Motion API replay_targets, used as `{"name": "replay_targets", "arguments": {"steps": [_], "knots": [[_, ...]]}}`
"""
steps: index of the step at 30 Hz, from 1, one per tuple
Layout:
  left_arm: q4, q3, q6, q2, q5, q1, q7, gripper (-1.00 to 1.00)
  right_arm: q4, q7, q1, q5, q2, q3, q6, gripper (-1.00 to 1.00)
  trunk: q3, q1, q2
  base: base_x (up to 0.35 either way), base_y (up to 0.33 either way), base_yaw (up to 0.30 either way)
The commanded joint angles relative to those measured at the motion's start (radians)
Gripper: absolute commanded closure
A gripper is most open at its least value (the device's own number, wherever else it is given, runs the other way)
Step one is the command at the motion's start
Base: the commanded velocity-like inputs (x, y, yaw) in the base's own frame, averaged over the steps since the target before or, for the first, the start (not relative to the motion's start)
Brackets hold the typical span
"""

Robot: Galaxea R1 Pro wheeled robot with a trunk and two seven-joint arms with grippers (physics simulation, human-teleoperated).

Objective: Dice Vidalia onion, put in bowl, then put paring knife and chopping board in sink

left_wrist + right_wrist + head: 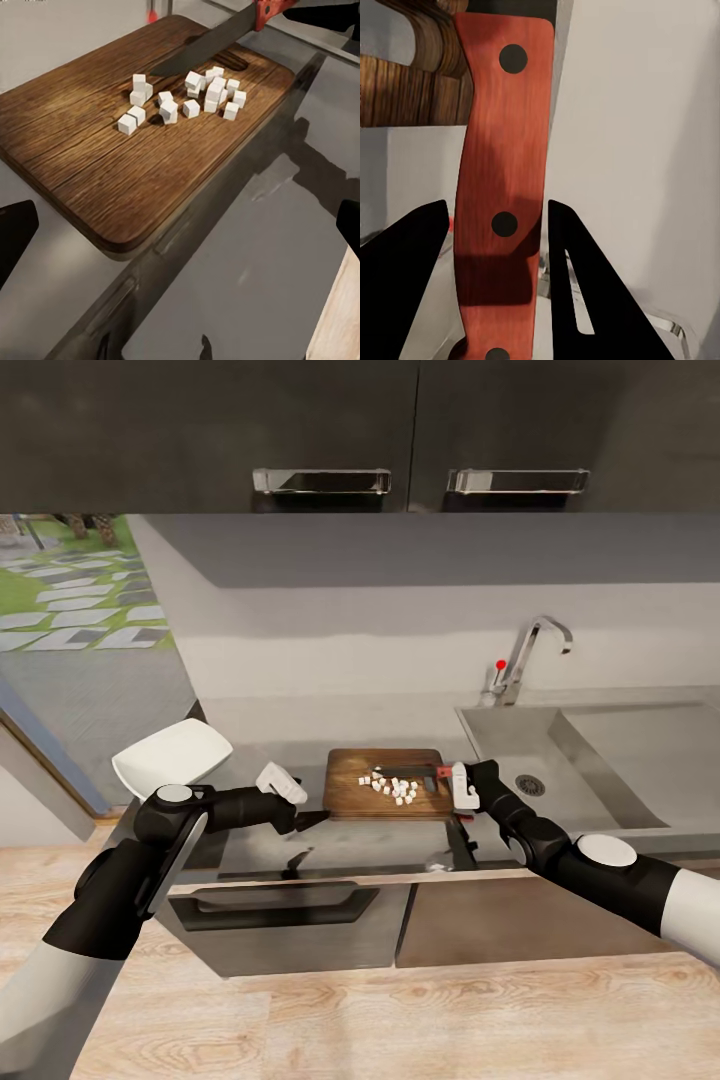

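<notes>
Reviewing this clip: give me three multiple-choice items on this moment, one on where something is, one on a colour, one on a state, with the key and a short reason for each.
1. Where do the white onion cubes lie?
A. in the sink
B. on the chopping board
C. in the bowl

2. What colour is the paring knife's handle?
A. reddish
B. blue
C. yellow

3. What is the right hand doing?
A. hanging open over the sink
B. holding the bowl
C. gripping the paring knife

Key: 1 B, the cubes sit scattered on the chopping board, while the bowl stands apart at the left end of the countertop and the sink is at the right. 2 A, the paring knife shows a reddish handle with dark rivets. 3 C, the right hand has its fingers either side of the handle, blade over the board.
</notes>
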Motion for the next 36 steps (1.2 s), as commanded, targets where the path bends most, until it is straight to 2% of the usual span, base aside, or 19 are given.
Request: {"name": "replay_targets", "arguments": {"steps": [1, 9, 13, 15, 16, 18, 20, 21, 22, 24, 25, 26, 27, 29, 31, 32, 33, 34, 36], "knots": [[-0.001, -0.001, 0.007, 0.001, 0.001, -0.001, -0.001, -1.0, -0.001, -0.004, -0.002, 0.006, -0.001, 0.006, 0.01, 1.0, -0.001, 0.0, -0.001, 0.0, 0.0, 0.0], [-0.001, -0.001, 0.007, 0.001, 0.001, -0.001, -0.001, -1.0, -0.008, -0.005, -0.002, 0.006, -0.001, -0.006, 0.008, 1.0, 0.017, -0.023, 0.041, 0.0, 0.0, 0.0], [-0.002, -0.001, 0.007, 0.0, 0.001, -0.001, -0.001, -1.0, -0.011, -0.001, -0.002, 0.003, -0.002, -0.093, 0.005, 1.0, 0.03, -0.038, 0.069, 0.0, 0.0, 0.0], [-0.002, -0.001, 0.007, -0.001, 0.001, -0.001, -0.001, -1.0, -0.012, 0.052, -0.002, -0.002, -0.002, -0.204, 0.002, 1.0, 0.036, -0.046, 0.083, 0.0, 0.0, 0.0], [-0.002, -0.001, 0.007, -0.001, 0.001, -0.001, -0.001, -1.0, -0.012, 0.136, -0.002, -0.004, -0.002, -0.306, -0.004, 1.0, 0.039, -0.05, 0.09, 0.0, 0.0, 0.0], [-0.002, 0.0, 0.006, -0.001, 0.001, -0.001, -0.001, -1.0, -0.012, 0.253, -0.002, -0.005, -0.001, -0.439, -0.012, 1.0, 0.046, -0.057, 0.104, 0.0, 0.0, 0.0], [-0.003, 0.002, 0.006, -0.001, 0.001, -0.001, -0.001, -1.0, -0.012, 0.357, -0.002, -0.011, -0.001, -0.553, -0.015, 1.0, 0.052, -0.065, 0.118, 0.0, 0.0, 0.0], [-0.003, 0.002, 0.006, -0.001, 0.001, -0.001, -0.001, -1.0, -0.012, 0.369, -0.002, -0.017, -0.001, -0.566, -0.015, 1.0, 0.055, -0.069, 0.125, 0.0, 0.0, 0.0], [-0.003, 0.002, 0.007, -0.002, 0.001, -0.001, -0.001, -1.0, -0.012, 0.397, -0.002, -0.051, 0.0, -0.593, -0.012, 1.0, 0.058, -0.073, 0.132, 0.0, 0.0, 0.0], [-0.003, 0.003, 0.007, -0.009, 0.001, -0.001, -0.001, -1.0, -0.012, 0.42, -0.002, -0.232, 0.0, -0.628, -0.005, 1.0, 0.064, -0.08, 0.146, 0.0, 0.0, 0.0], [-0.003, 0.004, 0.007, -0.011, 0.001, -0.001, -0.001, -1.0, -0.012, 0.424, -0.002, -0.373, 0.0, -0.639, 0.004, 1.0, 0.068, -0.084, 0.153, 0.0, 0.0, 0.0], [-0.003, 0.004, 0.008, -0.011, 0.001, -0.001, -0.001, -1.0, -0.011, 0.424, -0.002, -0.418, 0.0, -0.641, 0.01, 1.0, 0.071, -0.088, 0.16, 0.0, 0.0, 0.0], [-0.003, 0.004, 0.008, -0.013, 0.001, -0.001, -0.001, -1.0, -0.007, 0.426, -0.002, -0.576, -0.001, -0.647, 0.06, 1.0, 0.074, -0.092, 0.167, 0.0, 0.0, 0.0], [-0.003, 0.004, 0.008, -0.014, 0.001, -0.001, -0.001, -1.0, -0.005, 0.429, -0.002, -0.713, -0.001, -0.649, 0.171, 1.0, 0.08, -0.099, 0.181, 0.0, 0.0, 0.0], [-0.003, 0.006, 0.011, -0.014, 0.001, -0.001, -0.001, -1.0, -0.005, 0.439, -0.002, -0.822, -0.001, -0.648, 0.299, 1.0, 0.086, -0.107, 0.195, 0.0, 0.0, 0.0], [-0.007, 0.006, 0.016, -0.015, 0.001, -0.001, -0.001, -1.0, -0.005, 0.446, -0.002, -0.856, -0.001, -0.648, 0.32, 1.0, 0.089, -0.111, 0.202, 0.0, 0.0, 0.0], [-0.031, 0.006, 0.03, -0.015, 0.001, -0.001, -0.001, -1.0, -0.003, 0.47, -0.002, -0.928, -0.001, -0.648, 0.343, 1.0, 0.093, -0.115, 0.209, 0.0, 0.0, 0.0], [-0.037, 0.006, 0.034, -0.015, 0.001, -0.001, -0.001, -1.0, -0.002, 0.476, -0.002, -0.947, -0.001, -0.648, 0.347, 1.0, 0.096, -0.119, 0.216, 0.0, 0.0, 0.0], [-0.057, 0.005, 0.049, -0.014, 0.001, -0.001, -0.001, -1.0, 0.021, 0.494, 0.0, -1.034, -0.001, -0.645, 0.359, 1.0, 0.102, -0.126, 0.23, 0.0, 0.0, 0.0]]}}
